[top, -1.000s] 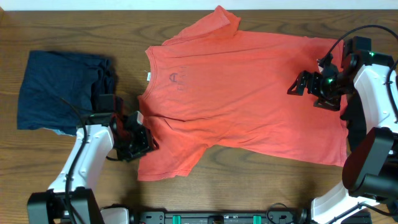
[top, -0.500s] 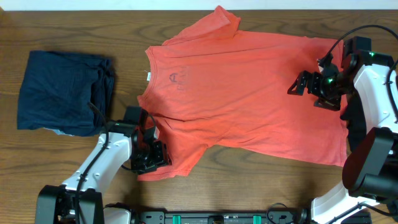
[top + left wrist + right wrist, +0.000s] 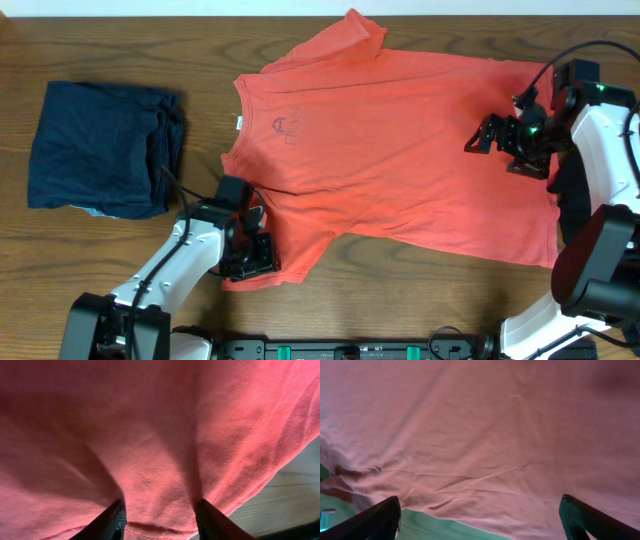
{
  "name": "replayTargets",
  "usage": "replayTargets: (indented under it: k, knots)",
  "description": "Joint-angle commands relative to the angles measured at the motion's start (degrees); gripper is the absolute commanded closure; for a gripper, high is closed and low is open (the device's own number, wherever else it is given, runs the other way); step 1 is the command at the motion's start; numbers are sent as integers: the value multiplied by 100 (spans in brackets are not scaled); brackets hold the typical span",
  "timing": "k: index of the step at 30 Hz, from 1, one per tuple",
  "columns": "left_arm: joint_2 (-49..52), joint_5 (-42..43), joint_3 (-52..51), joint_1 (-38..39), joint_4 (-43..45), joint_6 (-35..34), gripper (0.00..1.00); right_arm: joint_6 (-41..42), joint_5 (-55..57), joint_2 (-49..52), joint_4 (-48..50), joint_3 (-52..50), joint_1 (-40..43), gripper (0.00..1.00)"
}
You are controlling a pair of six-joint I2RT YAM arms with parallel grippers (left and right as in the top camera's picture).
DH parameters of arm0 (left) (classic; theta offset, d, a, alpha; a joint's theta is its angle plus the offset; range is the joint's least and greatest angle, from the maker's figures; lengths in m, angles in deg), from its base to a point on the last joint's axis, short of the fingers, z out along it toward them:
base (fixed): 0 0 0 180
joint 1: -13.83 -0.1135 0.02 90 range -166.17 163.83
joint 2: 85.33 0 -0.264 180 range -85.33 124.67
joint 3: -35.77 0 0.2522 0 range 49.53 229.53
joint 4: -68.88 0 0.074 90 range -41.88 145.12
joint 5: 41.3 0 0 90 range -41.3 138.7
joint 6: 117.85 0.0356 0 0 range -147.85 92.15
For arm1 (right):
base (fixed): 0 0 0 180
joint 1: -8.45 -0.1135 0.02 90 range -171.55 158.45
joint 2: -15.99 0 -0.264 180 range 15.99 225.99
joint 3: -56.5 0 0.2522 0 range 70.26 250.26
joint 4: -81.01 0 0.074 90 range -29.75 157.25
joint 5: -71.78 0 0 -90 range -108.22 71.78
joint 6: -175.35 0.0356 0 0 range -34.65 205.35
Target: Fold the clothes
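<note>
Overhead, nearest the robot's base, the left gripper (image 3: 252, 258) sits on the near sleeve of the coral-red T-shirt (image 3: 400, 150), fingers half spread, cloth humped between them; whether they pinch it I cannot tell. The shirt's body lies just beyond it, long axis crosswise, collar at the left arm's side. Over the hem half hovers the right gripper (image 3: 490, 135), jaws wide apart, empty. Off the collar end, apart, lies a navy garment (image 3: 100, 150).
</note>
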Motion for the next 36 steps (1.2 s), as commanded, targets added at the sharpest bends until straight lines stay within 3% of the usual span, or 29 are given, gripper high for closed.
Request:
replayTargets:
  k: [1, 6, 11, 21, 29, 30, 34, 36]
  knots:
    - [208, -63, -55, 61, -17, -313, 57, -59, -162, -46, -42, 11, 192, 1]
    - [599, -96, -59, 61, 2, -560, 71, -57, -417, -323, -92, 11, 448, 1]
    - [710, -92, -35, 61, -48, -621, 94, -59, -387, -544, -289, 11, 527, 1]
    - [339, -85, 981, 61, -1508, -271, 94, 490, 409, -553, -789, -63, 503, 1]
    - [-278, -365, 1290, 61, -1770, -234, 94, 1010, 822, -553, -98, -916, 581, 1]
    - [-289, -433, 1287, 61, -1808, -232, 87, 1008, 796, -553, -46, -1025, 592, 1]
    - [-269, -509, 1152, 74, -1814, -234, 38, 942, 793, -553, 0, -1217, 599, 1]
    - [-256, -505, 1025, 114, -1690, -236, 34, 935, 791, -553, 7, -1217, 603, 1]
